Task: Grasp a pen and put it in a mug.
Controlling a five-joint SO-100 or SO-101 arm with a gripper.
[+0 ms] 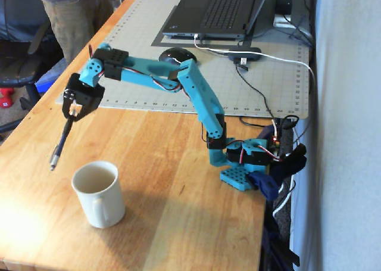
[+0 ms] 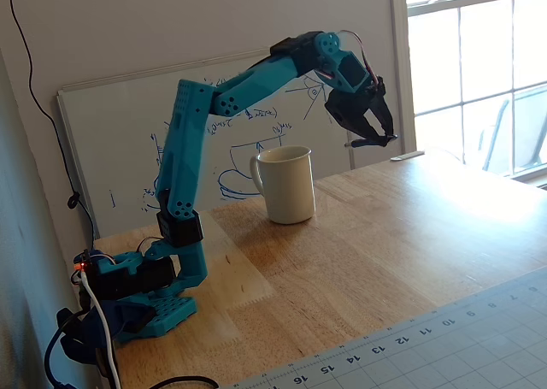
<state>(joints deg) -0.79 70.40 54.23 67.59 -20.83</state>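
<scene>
End effector (image 1: 72, 111) is gripping the pen (image 1: 62, 141) by one end, holding it nearly level in the air beside and above the mug (image 1: 99, 193) standing on the desk (image 1: 178, 181), presumably so it can drop in.
</scene>
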